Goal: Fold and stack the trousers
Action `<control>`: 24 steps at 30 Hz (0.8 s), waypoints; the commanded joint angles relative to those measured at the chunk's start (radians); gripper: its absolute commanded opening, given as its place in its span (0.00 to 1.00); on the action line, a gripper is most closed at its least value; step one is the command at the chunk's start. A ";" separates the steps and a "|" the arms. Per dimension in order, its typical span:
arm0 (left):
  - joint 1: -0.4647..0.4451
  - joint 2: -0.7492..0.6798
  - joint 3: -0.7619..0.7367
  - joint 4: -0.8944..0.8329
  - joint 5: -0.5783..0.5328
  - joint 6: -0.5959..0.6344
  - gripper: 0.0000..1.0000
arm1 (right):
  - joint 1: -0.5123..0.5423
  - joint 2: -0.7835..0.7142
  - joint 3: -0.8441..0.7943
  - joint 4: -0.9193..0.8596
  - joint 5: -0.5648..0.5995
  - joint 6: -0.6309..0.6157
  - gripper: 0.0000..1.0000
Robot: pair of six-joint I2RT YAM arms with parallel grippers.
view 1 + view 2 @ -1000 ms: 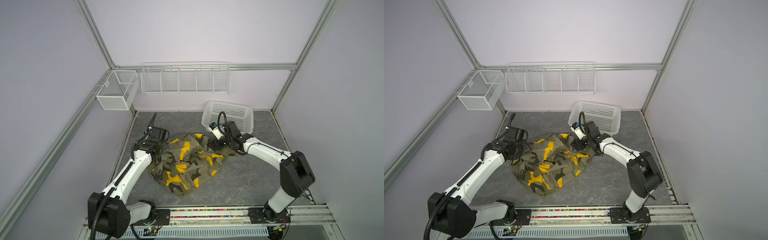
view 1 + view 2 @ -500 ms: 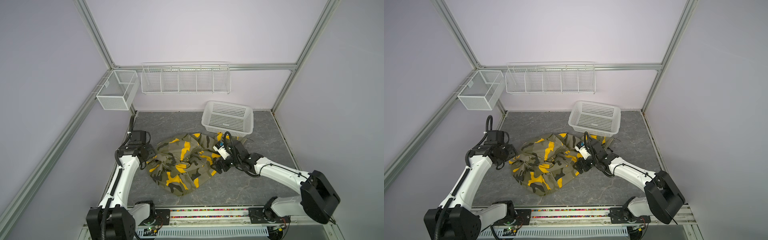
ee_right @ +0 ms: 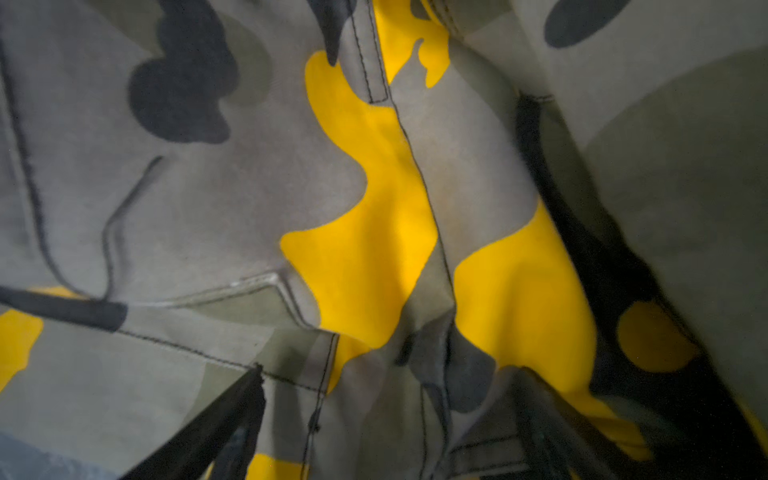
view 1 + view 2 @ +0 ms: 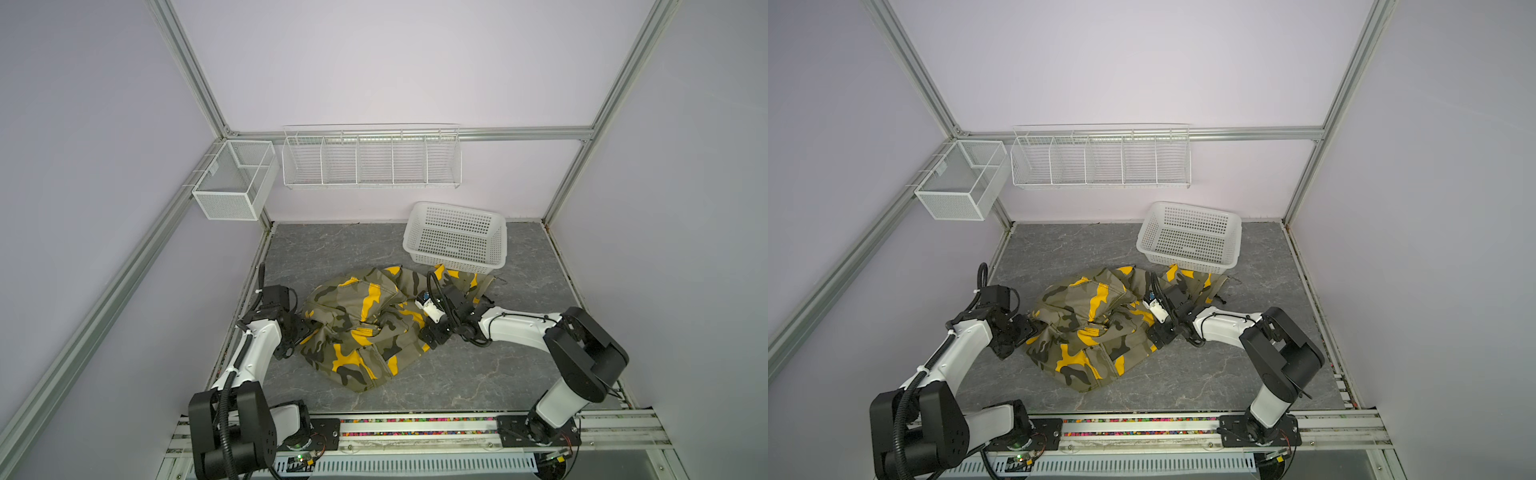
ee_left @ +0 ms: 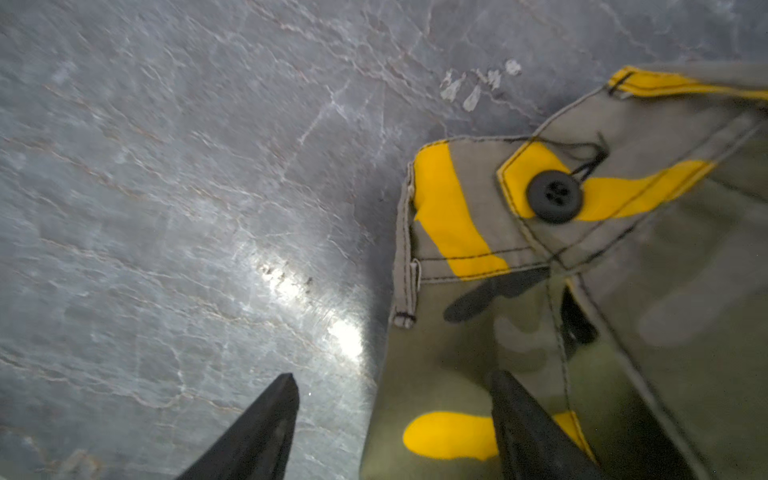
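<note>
— Folding finished?
— No. The trousers (image 4: 361,328) lay crumpled mid-tabletop (image 4: 478,374) (no fold made, nothing stacked). My left gripper (image 5: 395,376) and right gripper (image 3: 388,370) both gaped, clamping nothing.

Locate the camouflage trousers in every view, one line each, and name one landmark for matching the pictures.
In a top view: the trousers lie mid-way across the tabletop, in front of the white basket.
In a top view: likewise centred, before the basket.
Left wrist: they border bare tabletop; a black button shows.
Right wrist: they fill the picture.
Shared landmark: their bright yellow patches.
</note>
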 commanded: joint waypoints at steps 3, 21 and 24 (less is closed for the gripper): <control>0.007 0.070 -0.007 0.067 0.054 -0.021 0.67 | 0.003 0.078 0.000 -0.017 0.020 0.005 0.79; 0.002 -0.036 0.234 -0.118 0.099 0.044 0.00 | -0.046 -0.130 -0.006 -0.125 0.036 0.059 0.07; -0.020 -0.083 0.341 -0.222 0.071 0.067 0.00 | -0.073 -0.260 0.012 -0.201 0.052 0.073 0.07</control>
